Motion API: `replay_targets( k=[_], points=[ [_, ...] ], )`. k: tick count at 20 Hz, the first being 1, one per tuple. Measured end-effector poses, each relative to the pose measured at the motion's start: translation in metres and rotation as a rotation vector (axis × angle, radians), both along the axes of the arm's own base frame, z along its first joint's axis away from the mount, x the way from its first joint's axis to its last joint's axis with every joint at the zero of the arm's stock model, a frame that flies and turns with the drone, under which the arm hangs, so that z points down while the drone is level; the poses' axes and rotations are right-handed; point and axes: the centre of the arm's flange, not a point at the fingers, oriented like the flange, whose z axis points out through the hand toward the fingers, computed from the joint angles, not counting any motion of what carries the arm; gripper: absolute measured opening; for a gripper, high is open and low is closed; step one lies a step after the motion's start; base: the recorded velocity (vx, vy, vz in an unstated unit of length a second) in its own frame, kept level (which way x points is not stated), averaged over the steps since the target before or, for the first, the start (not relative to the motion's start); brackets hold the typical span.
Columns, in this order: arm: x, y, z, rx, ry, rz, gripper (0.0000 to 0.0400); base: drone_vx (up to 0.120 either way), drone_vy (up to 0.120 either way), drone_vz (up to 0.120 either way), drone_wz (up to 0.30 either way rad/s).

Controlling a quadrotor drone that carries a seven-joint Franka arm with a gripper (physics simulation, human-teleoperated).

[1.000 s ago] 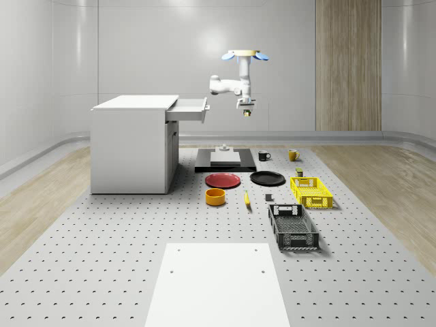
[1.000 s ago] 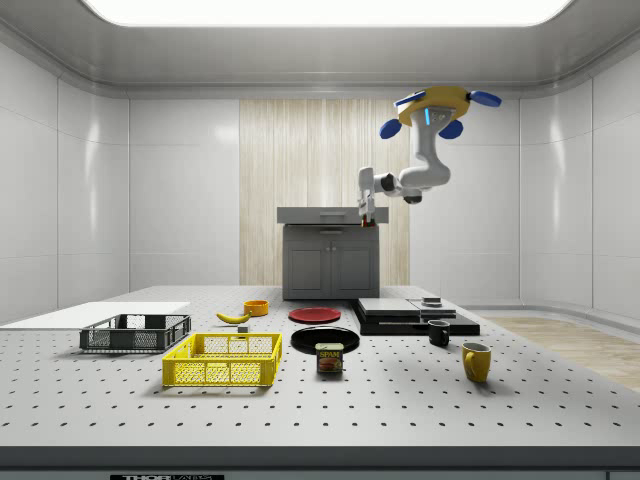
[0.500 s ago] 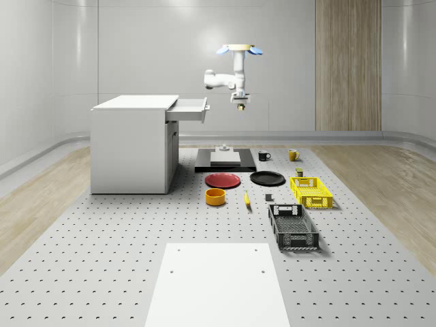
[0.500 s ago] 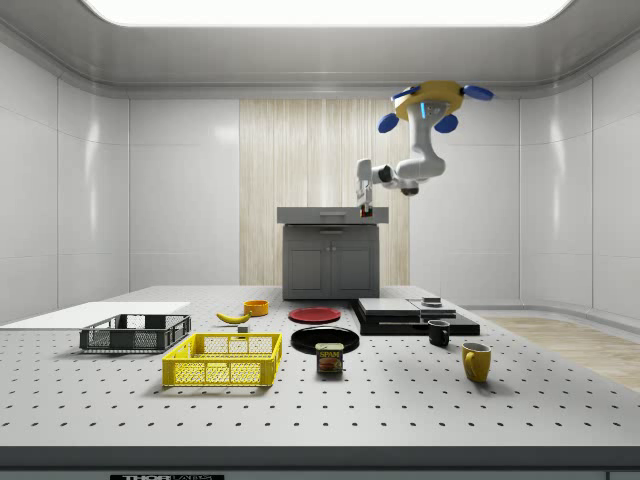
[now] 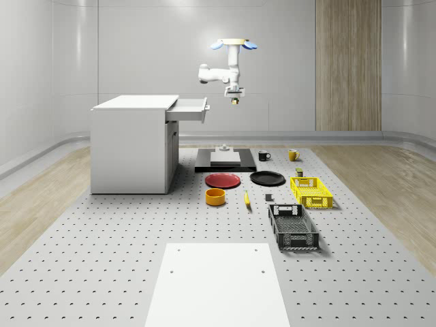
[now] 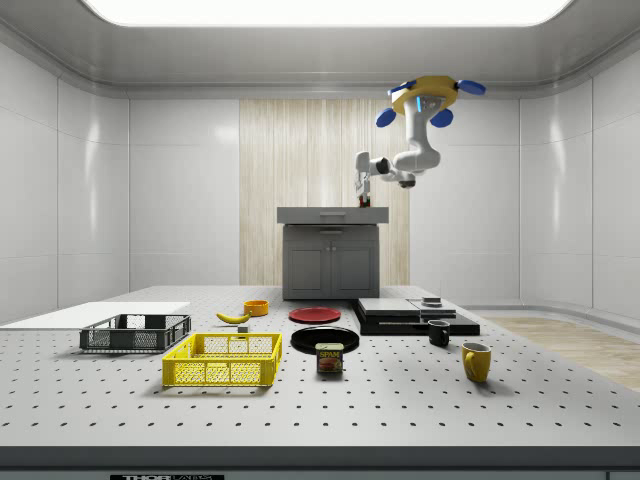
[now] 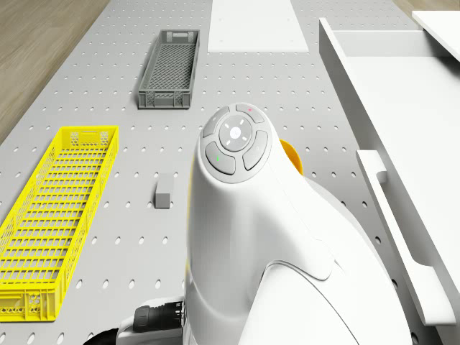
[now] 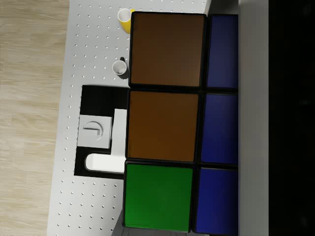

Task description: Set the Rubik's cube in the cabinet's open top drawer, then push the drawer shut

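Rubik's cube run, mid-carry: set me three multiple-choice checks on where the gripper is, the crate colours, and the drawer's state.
1. Where is the gripper?
A. In the air beside the top drawer's front
B. Down at the red plate
C. Inside the grey crate

2. What colours are the two crates?
A. Both yellow
B. Red and orange
C. Yellow and grey

3. What state is the cabinet's top drawer in?
A. Pushed shut
B. Pulled open
C. Removed

Answers:
1 A, it hangs beside the top drawer while the drone hovers above.
2 C, yellow crate and grey crate.
3 B, it juts out from the cabinet; the Rubik's cube is held in the gripper.
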Motion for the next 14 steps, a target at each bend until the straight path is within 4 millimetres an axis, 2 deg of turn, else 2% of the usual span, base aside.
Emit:
replay_targets(
  k=[8, 14],
  points=[
    [0.0, 0.0, 0.0, 0.0, 0.0, 0.0, 0.0292, 0.0, -0.115, 0.12, 0.0],
    [0.0, 0.0, 0.0, 0.0, 0.0, 0.0, 0.0292, 0.0, -0.107, 0.007, 0.0]
  ],
)
